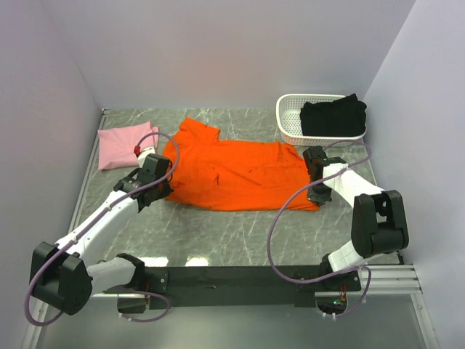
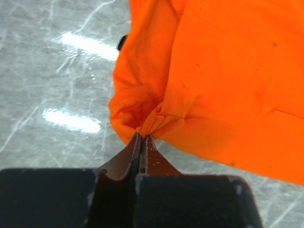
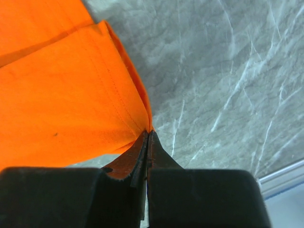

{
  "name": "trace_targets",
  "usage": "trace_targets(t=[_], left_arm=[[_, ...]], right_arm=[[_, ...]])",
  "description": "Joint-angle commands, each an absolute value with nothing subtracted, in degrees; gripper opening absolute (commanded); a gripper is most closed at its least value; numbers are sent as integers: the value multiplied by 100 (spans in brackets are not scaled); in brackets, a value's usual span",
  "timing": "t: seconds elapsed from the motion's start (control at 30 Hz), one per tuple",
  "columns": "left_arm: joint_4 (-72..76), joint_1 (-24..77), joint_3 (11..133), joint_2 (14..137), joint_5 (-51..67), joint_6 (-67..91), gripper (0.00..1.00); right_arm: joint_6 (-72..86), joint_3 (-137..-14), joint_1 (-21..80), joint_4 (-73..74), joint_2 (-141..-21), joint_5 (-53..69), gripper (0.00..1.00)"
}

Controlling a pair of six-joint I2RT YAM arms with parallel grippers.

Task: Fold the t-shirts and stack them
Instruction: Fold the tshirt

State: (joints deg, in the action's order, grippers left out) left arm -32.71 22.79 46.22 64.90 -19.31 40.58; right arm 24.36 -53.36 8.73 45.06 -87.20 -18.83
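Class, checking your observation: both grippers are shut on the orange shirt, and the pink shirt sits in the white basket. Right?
No. The top external view shows the black shirt in the white basket; the pink shirt lies on the table. The left gripper and right gripper are shut on the orange shirt.

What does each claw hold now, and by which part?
Both hold the orange t-shirt. The left claw is shut on a bunched fold at the shirt's left end; the right claw is shut on a hemmed corner at its right end.
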Motion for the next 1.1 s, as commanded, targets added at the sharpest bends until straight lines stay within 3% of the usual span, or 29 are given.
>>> trace_targets(t=[0.0,0.17,0.27,0.37,0.43,0.5,0.57,0.6,0.63,0.73,0.9,1.07], left_arm=[[-3805,2241,4843,6662,-2224,3815,0],[-3938,2241,4895,6829,-2250,3779,0],[-4060,2241,5035,6943,-2320,3753,11],[-4218,2241,5194,7022,-2364,3726,38],[-4289,2241,5282,6996,-2355,3700,48],[-4342,2241,5370,6961,-2443,3691,65],[-4368,2241,5527,6908,-2496,3691,71],[-4333,2241,5581,6891,-2461,3683,76],[-4194,2250,5659,6891,-2426,3683,77],[-3659,2582,5704,6987,-2181,3744,80],[-2735,3304,5941,7829,-1707,3876,83],[-2031,3787,6424,9262,-1134,3832,85]], right_arm=[[2408,-5590,826,4720,-8754,-2250,0],[2417,-5590,826,4729,-8692,-2294,0],[2417,-5572,826,4746,-8710,-2312,0],[2417,-5581,826,4764,-8728,-2268,1],[2408,-5590,826,4772,-8692,-2224,7],[2382,-5634,826,4790,-8657,-2206,23],[2364,-5695,835,4816,-8570,-2171,45],[2364,-5713,835,4869,-8500,-2180,50],[2364,-5739,844,4887,-8456,-2197,57],[2382,-5836,888,4904,-8192,-2215,62],[2286,-5863,1063,4239,-7613,-1357,64],[2241,-5582,1230,3332,-7769,-168,64]])
